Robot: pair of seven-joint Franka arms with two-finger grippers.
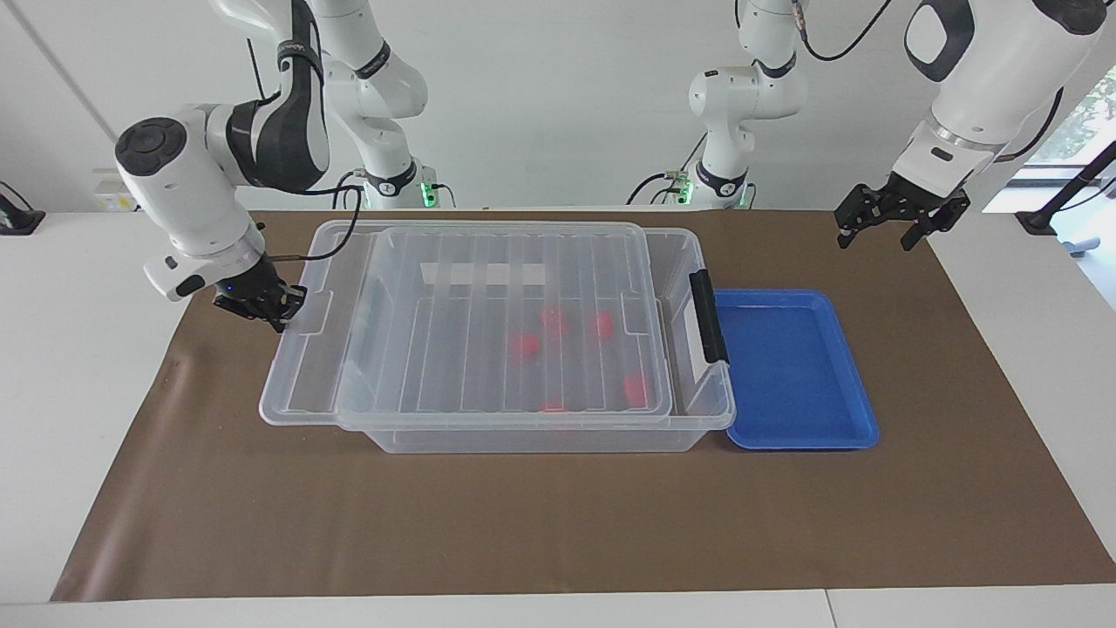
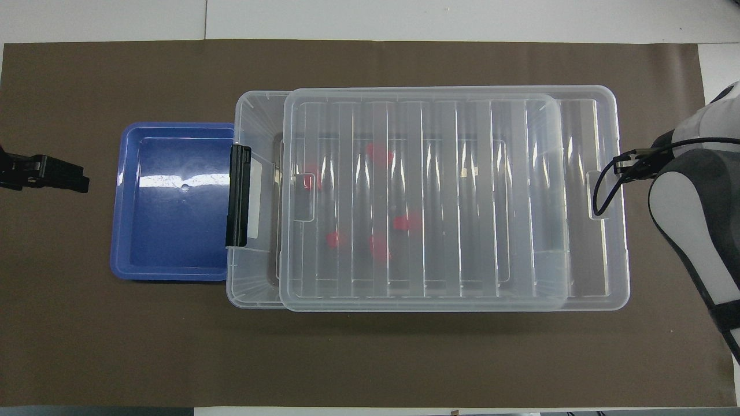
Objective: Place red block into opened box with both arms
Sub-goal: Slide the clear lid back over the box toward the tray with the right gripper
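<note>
I'd ease the lid (image 1: 488, 314) squarely across the box (image 1: 697, 419) with my right gripper (image 1: 261, 307), jaws together on its edge; left gripper (image 1: 898, 218) waits, jaws apart

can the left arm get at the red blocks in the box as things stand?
Probably not. The lid covers nearly the whole box, and all the red blocks lie under it. The left gripper hangs open past the blue tray; only a narrow strip by the latch handle is uncovered.
</note>
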